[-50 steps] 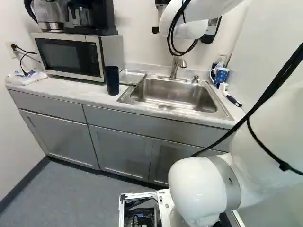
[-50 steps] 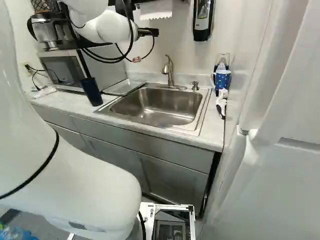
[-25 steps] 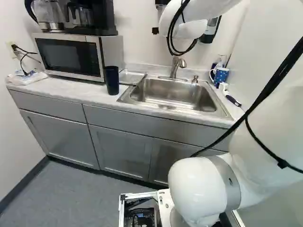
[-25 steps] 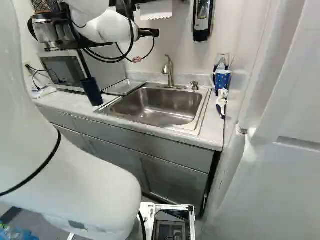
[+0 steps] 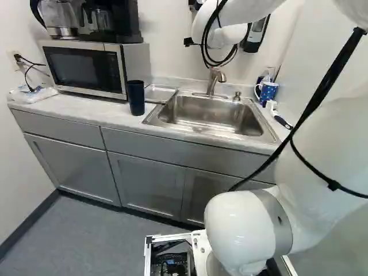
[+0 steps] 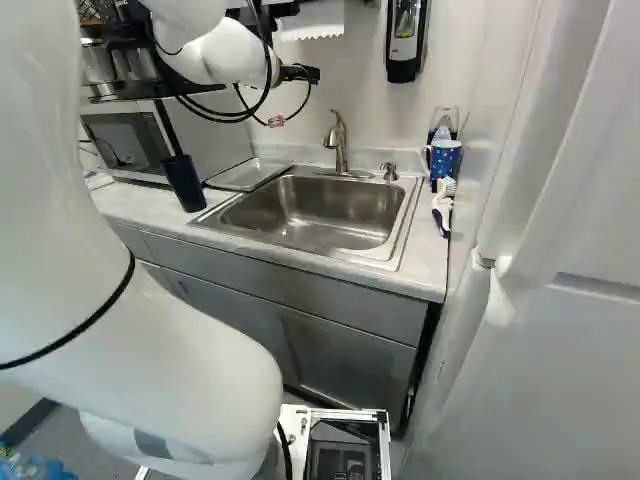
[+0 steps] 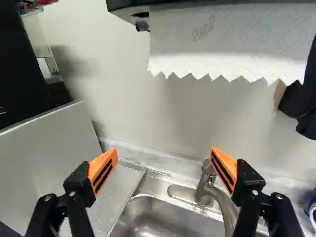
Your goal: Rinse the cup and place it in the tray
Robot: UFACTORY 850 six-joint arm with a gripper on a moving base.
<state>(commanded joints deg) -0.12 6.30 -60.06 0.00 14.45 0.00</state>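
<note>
Part of my black gripper (image 6: 298, 74) shows beside the white wrist in the right base view, above and behind the sink's left side. In the wrist view the gripper (image 7: 164, 150) stands wide open, its orange pads far apart with nothing held between them. The dark blue cup (image 5: 136, 97) stands upright on the counter left of the sink, in front of the microwave's right end. Behind the cup, against the sink's left rim, lies the flat metal tray (image 6: 249, 174). The faucet (image 7: 218, 192) rises beyond the right finger.
The steel sink (image 5: 213, 115) is set in the counter. A patterned blue mug (image 6: 445, 158) and a white-and-blue brush (image 6: 443, 205) are at its right. The microwave (image 5: 86, 68) carries coffee makers. A paper towel dispenser hangs ahead of the gripper, a soap dispenser (image 6: 404, 40) beside it.
My arm has shifted: the upper links and cables have moved left in the left base view, and the wrist sits slightly lower. The base, cup and tray have stayed put.
</note>
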